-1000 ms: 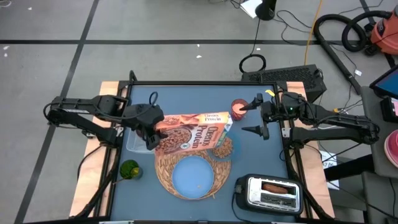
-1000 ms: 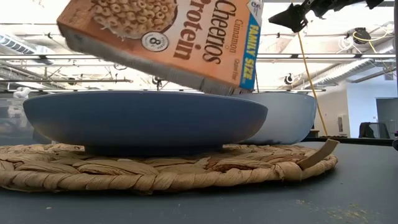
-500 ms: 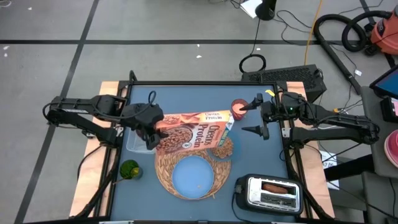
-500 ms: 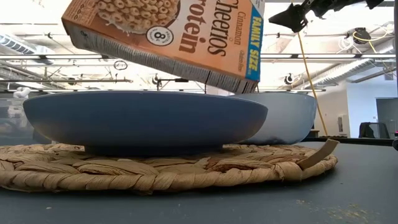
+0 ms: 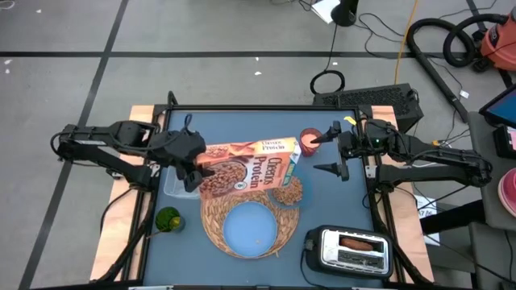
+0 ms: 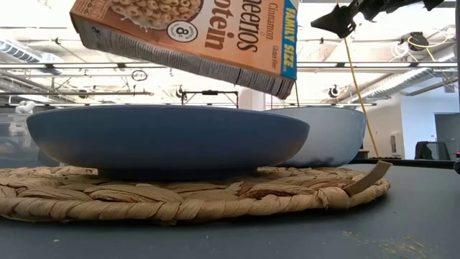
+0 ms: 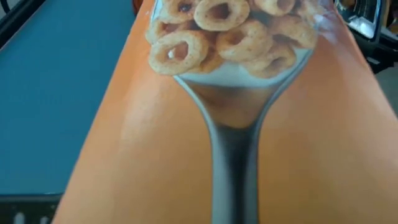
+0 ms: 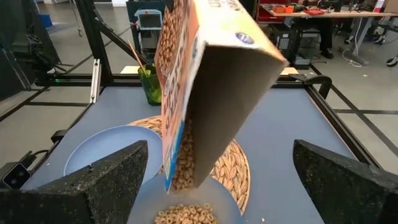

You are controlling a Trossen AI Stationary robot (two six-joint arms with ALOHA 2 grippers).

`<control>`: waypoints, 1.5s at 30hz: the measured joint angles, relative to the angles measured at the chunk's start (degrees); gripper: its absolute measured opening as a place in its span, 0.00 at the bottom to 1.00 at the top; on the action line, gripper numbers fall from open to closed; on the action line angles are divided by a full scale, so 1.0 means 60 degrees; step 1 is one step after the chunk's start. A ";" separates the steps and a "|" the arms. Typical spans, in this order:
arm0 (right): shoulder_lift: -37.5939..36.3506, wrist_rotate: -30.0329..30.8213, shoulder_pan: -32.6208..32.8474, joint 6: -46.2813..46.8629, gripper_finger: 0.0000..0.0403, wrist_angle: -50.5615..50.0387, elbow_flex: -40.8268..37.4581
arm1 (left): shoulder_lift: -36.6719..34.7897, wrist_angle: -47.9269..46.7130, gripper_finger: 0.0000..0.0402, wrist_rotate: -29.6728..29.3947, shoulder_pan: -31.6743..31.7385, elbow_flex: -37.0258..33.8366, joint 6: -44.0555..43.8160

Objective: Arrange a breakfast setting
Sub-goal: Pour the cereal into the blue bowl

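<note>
So the left end effector [image 5: 191, 163] had the cereal box [image 5: 250, 165] clamped, tipped over the small bowl [image 8: 186, 208], cereal pouring in. Right end effector [image 5: 334, 149] waited wide open, empty. Next: probably right the box, set it on the surface.

Left gripper [image 5: 191, 163] clamped; right gripper [image 5: 332, 150] fingers spread.

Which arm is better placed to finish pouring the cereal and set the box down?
Left. The left gripper is clamped on the tilted box, its open end over the bowl, which already holds cereal. The right gripper hangs open and empty beside the box, holding nothing.
</note>
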 joint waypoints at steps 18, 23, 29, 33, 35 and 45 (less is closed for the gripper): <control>0.0000 -0.0002 -0.0003 0.0085 0.97 0.0002 0.0000 | 0.0116 -0.0282 0.61 -0.0217 -0.0194 -0.0004 0.0158; -0.0004 -0.0003 0.0000 0.0072 0.97 0.0000 0.0000 | 0.0113 -0.0216 0.61 -0.0270 -0.0251 -0.0004 0.0113; -0.0223 -0.0003 -0.0003 0.0072 0.97 -0.0011 0.0000 | 0.0110 -0.0231 0.61 -0.0516 -0.0466 -0.0004 0.0091; -0.0575 -0.0003 -0.0003 0.0074 0.97 -0.0008 0.0000 | 0.0054 -0.0237 0.61 -0.0787 -0.0620 -0.0004 0.0126; -0.0756 -0.0003 -0.0003 0.0076 0.97 -0.0004 0.0003 | 0.0054 -0.0237 0.61 -0.0967 -0.0655 -0.0004 0.0126; -0.1391 -0.0003 -0.0003 0.0083 0.97 -0.0543 0.0004 | -0.0009 0.0484 0.61 -0.1089 -0.0770 -0.0392 0.0159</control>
